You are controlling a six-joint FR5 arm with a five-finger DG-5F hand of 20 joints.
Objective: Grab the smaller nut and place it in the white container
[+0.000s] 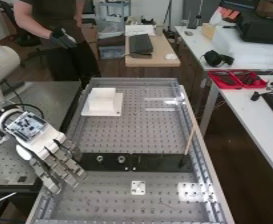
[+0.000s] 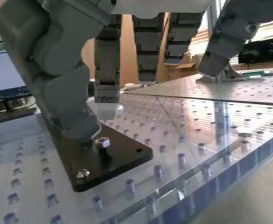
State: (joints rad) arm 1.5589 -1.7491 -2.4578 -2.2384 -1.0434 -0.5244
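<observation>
High view: we've got dark-grey robot hand (image 1: 55,154), fingers loose, empty; silvery metal nut (image 1: 99,159), prob. the smaller, at its 3 o'clock on black rect. plate (image 1: 160,162); grasp + drop in white boxy container (image 1: 102,97), 1 o'clock, TBD

So there's a little white square plate (image 1: 138,188) near the bench's (image 1: 103,202) near edge, and a thin tan stick (image 1: 190,141) slanting by its right edge. Two red trays (image 1: 237,80) sit along the white side table's (image 1: 253,120) left edge, black headphones (image 1: 213,58) near them.

Passage: between black plate (image 1: 160,162) and white container (image 1: 103,103) | Obstacle: none
</observation>
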